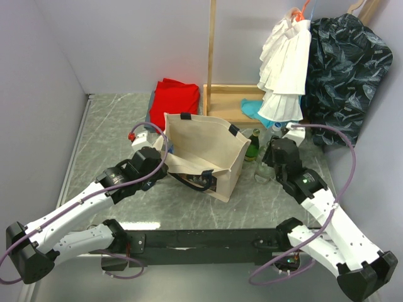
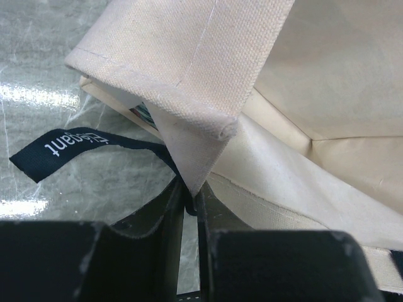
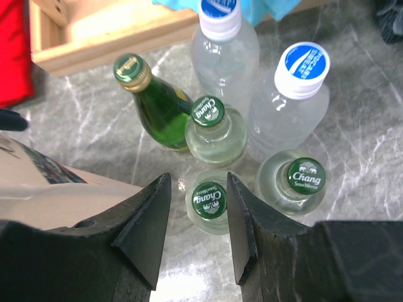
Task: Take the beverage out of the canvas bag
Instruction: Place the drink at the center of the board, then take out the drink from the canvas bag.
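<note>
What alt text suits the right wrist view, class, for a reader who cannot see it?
The right gripper, black and two-fingered, stands open around an upright clear glass bottle with a green cap on the grey marbled table. Five more bottles stand beyond it; the beige canvas bag edges in at left.

The top camera looked down from high over the whole table (image 1: 113, 126). The left wrist camera sat right against the canvas bag (image 2: 189, 56). The right one looked down close on bottles (image 3: 217, 135). The top view showed both
</note>
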{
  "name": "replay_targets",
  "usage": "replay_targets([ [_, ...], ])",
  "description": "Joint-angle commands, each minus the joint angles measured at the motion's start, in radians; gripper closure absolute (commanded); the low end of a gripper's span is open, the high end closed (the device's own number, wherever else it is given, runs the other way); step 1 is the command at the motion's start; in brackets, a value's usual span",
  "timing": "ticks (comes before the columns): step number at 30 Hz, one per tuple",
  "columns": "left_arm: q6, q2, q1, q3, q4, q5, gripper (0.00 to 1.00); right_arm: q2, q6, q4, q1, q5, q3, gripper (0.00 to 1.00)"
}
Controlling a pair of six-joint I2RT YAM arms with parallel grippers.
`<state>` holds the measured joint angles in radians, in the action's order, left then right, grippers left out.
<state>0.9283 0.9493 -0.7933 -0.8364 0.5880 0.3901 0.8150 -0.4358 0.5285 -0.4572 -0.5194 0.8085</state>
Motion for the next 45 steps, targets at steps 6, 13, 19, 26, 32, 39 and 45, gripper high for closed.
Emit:
replay_targets([
  [6, -0.019, 0.008, -0.003, -0.032, -0.019, -0.037, 0.83, -0.05, 0.039, 0.039, 0.0, -0.016, 0.106, 0.52],
  [13, -0.003, -0.021, -0.003, -0.026, -0.008, -0.025, 0.84, -0.044, 0.106, 0.022, -0.003, 0.129, 0.181, 0.51],
  [19, 0.003, -0.037, -0.003, -0.032, 0.018, -0.008, 0.84, -0.01, 0.158, -0.022, -0.029, 0.303, 0.233, 0.51],
  [26, 0.01, -0.055, -0.003, -0.049, 0.045, 0.012, 0.84, 0.065, 0.198, -0.058, -0.112, 0.389, 0.284, 0.5],
  [32, 0.018, -0.086, -0.003, -0.059, 0.068, 0.038, 0.83, 0.213, 0.258, -0.039, -0.265, 0.297, 0.371, 0.49],
  [39, 0.023, -0.093, -0.003, -0.07, 0.101, 0.058, 0.84, 0.337, 0.267, -0.108, -0.311, 0.315, 0.428, 0.48],
  [45, 0.007, -0.078, -0.003, -0.089, 0.105, 0.062, 0.83, 0.441, 0.276, -0.125, -0.314, 0.357, 0.501, 0.47],
])
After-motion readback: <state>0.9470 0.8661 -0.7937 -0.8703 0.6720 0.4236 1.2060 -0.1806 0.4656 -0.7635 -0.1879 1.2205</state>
